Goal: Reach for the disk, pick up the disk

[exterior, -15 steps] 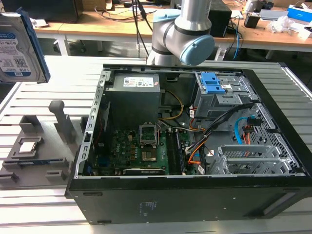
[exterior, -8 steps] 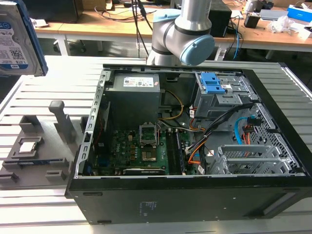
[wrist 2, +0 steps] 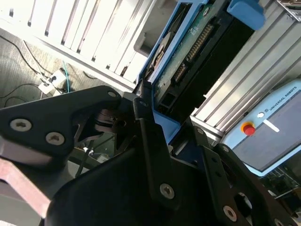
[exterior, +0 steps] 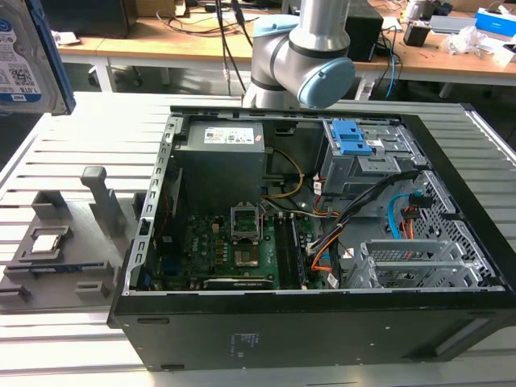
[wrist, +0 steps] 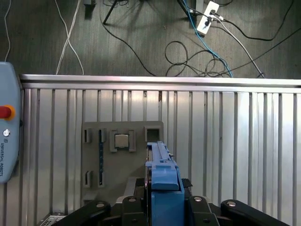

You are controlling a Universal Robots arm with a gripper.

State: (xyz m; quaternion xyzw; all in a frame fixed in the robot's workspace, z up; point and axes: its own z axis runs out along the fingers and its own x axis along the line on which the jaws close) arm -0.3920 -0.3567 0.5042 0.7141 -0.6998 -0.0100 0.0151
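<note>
The disk (exterior: 22,68) carries a white-and-blue label in the exterior view, with a square code, a barcode and rows of small print, all too small to read. The power supply (exterior: 222,165) bears a white sticker (exterior: 228,135) with a coloured strip and fine print, also too small to read. A small white tag (exterior: 376,145) sits on the drive cage (exterior: 363,169) beside the blue latches (exterior: 348,137). In both wrist views the pendant (wrist: 8,141) (wrist 2: 268,141) shows 1 line of dark capitals, a maker's name, near its red button (wrist: 4,112) (wrist 2: 248,128).
</note>
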